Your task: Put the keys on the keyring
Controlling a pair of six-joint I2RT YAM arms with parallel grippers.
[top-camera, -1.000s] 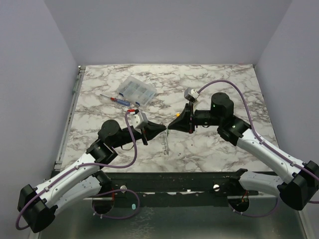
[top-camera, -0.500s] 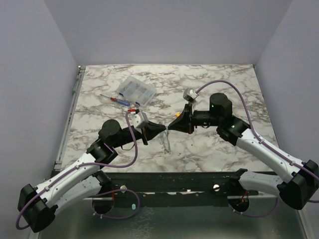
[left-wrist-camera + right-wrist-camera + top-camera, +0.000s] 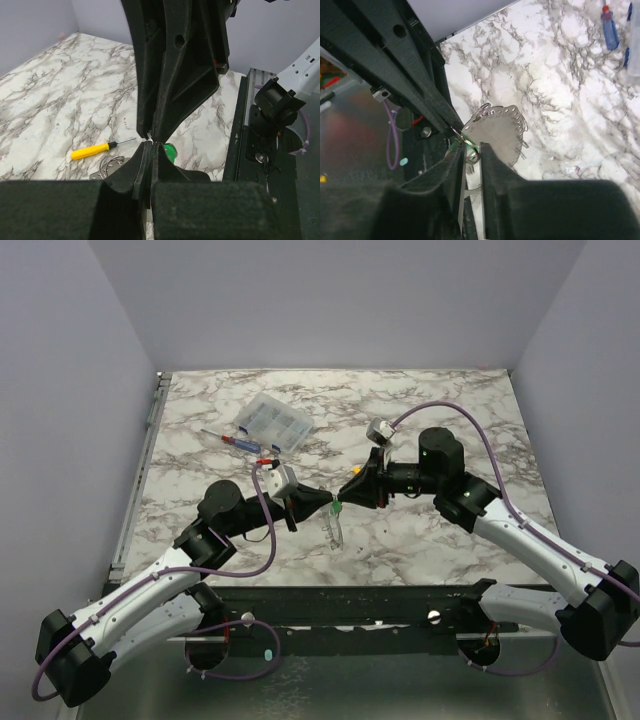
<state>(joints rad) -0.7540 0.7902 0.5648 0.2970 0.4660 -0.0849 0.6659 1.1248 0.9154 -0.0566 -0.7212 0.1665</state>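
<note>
Over at ten o'clock on the marble table (image 3: 450, 410) lies a red-and-blue-handled screwdriver (image 3: 232, 438), with a clear plastic compartment box (image 3: 272, 423) just beyond it. Nearer the middle, the left gripper (image 3: 326, 505) reaches in, its fingers pressed almost together. What they pinch, if anything, I cannot tell.

The right gripper (image 3: 346, 496) meets it tip to tip from two o'clock. The green-headed key (image 3: 337, 508) sits right at that meeting point. The keyring (image 3: 336, 530) hangs from there as a thin pale strip toward six o'clock.

The left wrist view shows a yellow-handled screwdriver lying on the marble below. The right fingers stand narrow, with the keyring's wire loop caught in the gap. A round perforated metal disc (image 3: 497, 132) lies just beside their tips.
</note>
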